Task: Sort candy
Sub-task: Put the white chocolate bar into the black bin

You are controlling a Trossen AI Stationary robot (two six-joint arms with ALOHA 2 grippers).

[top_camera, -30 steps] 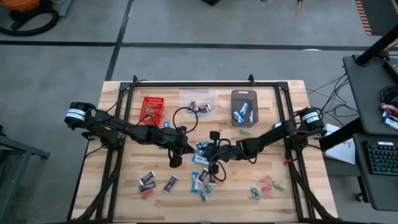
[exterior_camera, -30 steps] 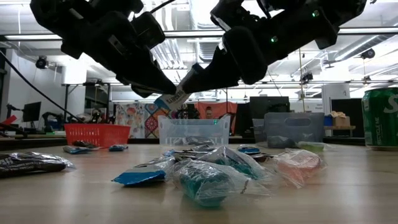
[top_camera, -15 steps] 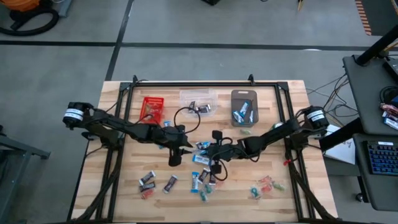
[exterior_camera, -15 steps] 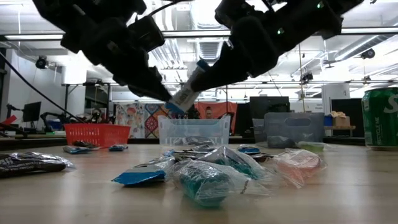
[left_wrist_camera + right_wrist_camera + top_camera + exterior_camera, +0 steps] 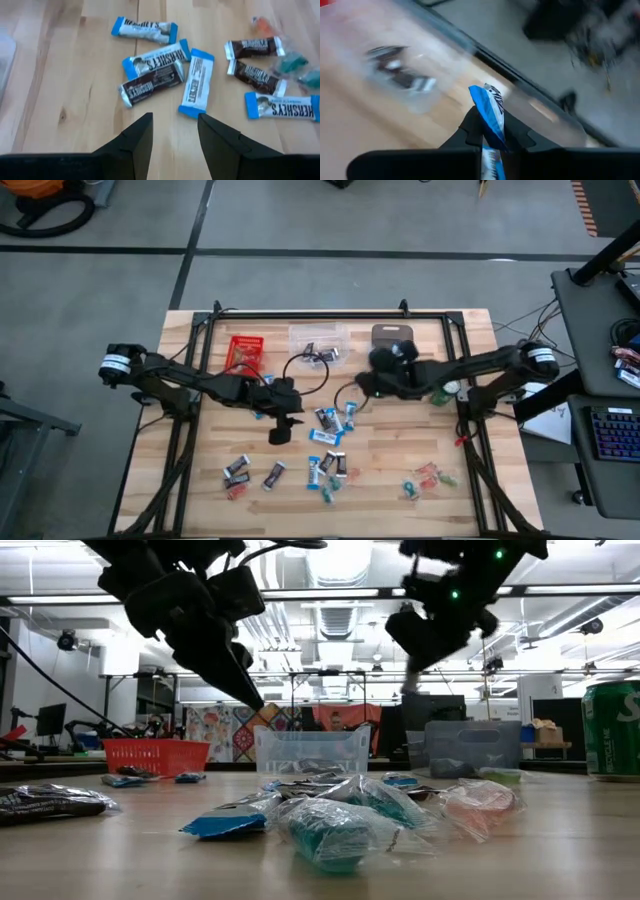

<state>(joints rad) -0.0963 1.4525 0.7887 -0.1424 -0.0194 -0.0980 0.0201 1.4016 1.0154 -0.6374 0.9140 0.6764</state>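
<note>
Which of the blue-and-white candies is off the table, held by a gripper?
The blue-and-white candy pinched upright in the right gripper; the other wrapped candies lie on the wooden table or in the bins.

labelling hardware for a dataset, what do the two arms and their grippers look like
Both arms are dark, slim and jointed, each with a round white-capped joint at its outer end. Loose black cables loop off them. The left gripper has two matte black tapered fingers; the right gripper is black too, with green lights on that arm.
</note>
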